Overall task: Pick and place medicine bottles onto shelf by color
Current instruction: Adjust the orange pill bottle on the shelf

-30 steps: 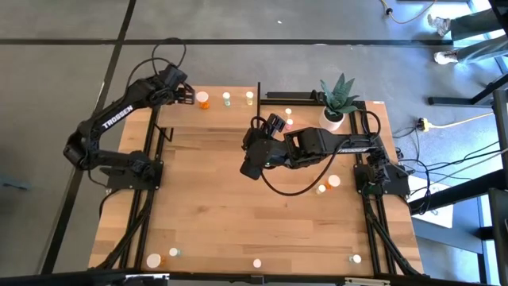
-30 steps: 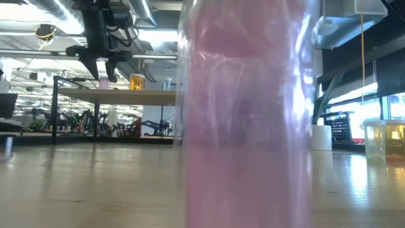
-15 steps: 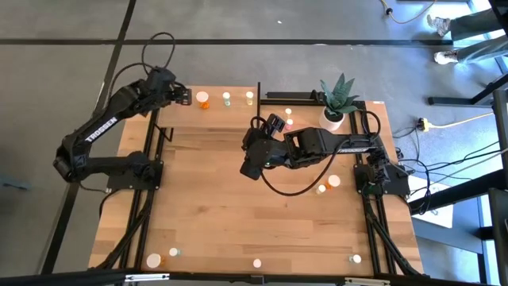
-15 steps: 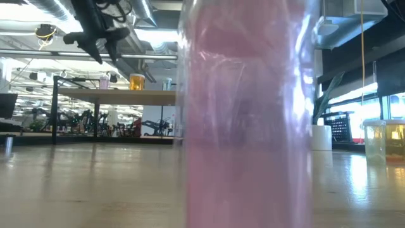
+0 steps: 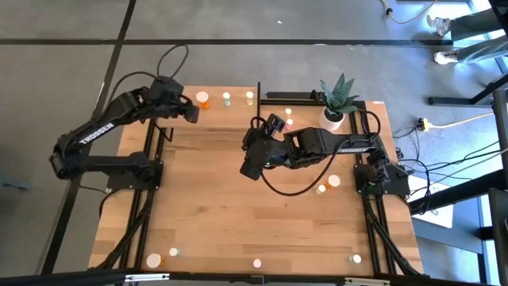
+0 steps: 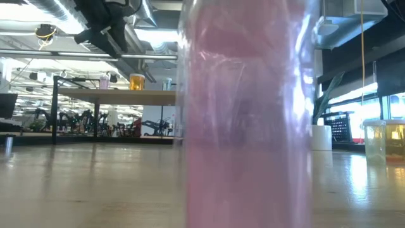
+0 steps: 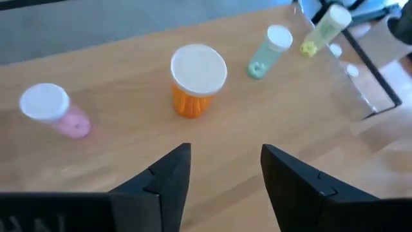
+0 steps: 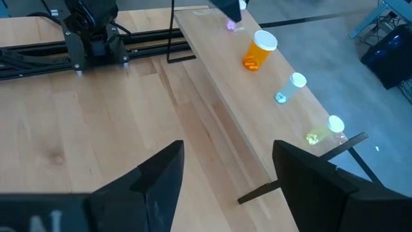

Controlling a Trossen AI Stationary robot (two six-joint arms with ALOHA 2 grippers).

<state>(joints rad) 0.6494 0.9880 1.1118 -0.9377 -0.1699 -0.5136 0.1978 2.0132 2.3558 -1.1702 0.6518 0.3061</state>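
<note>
Grey floor (image 5: 238,20) all around the light-wood bench (image 5: 238,230) — dark seams run across it. Cables (image 5: 452,187) trail off to one side. Beyond, ceiling ducts (image 6: 158,25) and long strip lights (image 6: 25,44) hang overhead — bright windows (image 6: 373,95) glow on one side.

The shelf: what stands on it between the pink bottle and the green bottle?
One orange bottle with a white cap stands upright on the shelf between the pink bottle and the green bottle; the left wrist view shows it best.
</note>
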